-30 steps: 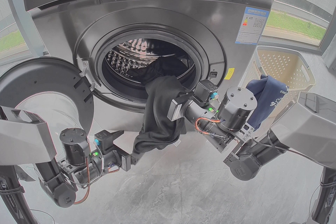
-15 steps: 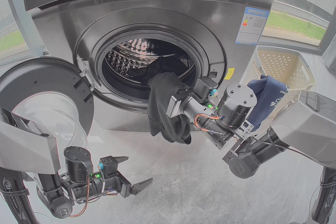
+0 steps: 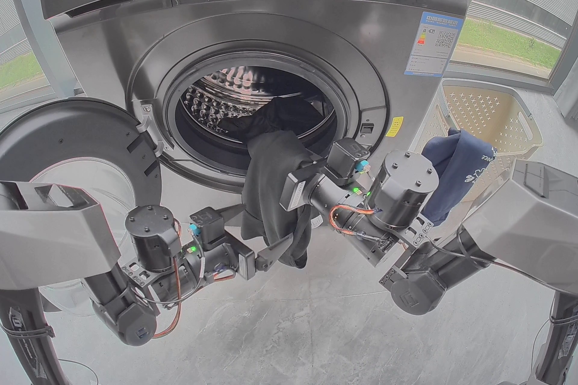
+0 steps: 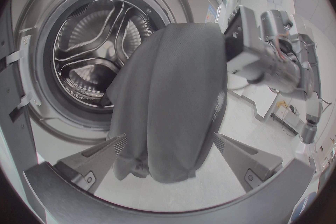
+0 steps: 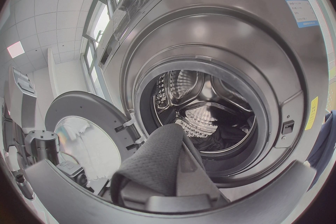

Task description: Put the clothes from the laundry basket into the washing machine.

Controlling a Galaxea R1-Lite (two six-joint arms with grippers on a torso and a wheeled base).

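Note:
A black garment [image 3: 271, 187] hangs in front of the washing machine's open drum [image 3: 235, 94], its top draped over my right gripper [image 3: 283, 178], which is shut on it. In the right wrist view the cloth [image 5: 157, 158] covers the gripper [image 5: 182, 179]. My left gripper [image 3: 268, 227] is open at the garment's lower end, one finger on each side. The left wrist view has the cloth [image 4: 171, 105] hanging between the spread fingers [image 4: 105, 154]. More dark clothing [image 3: 286, 112] lies inside the drum. A blue garment [image 3: 457, 163] hangs over the rim of the beige laundry basket [image 3: 500, 115].
The round machine door [image 3: 78, 145] stands swung open at the left, close to my left arm. The basket sits on the floor right of the machine, behind my right arm. Bare grey floor [image 3: 313, 320] lies in front.
My left gripper let go of the garment's hem, dropped low and opened, then rose back around the lower cloth. The right gripper shifted slightly left with the garment, which still hangs about as low as before.

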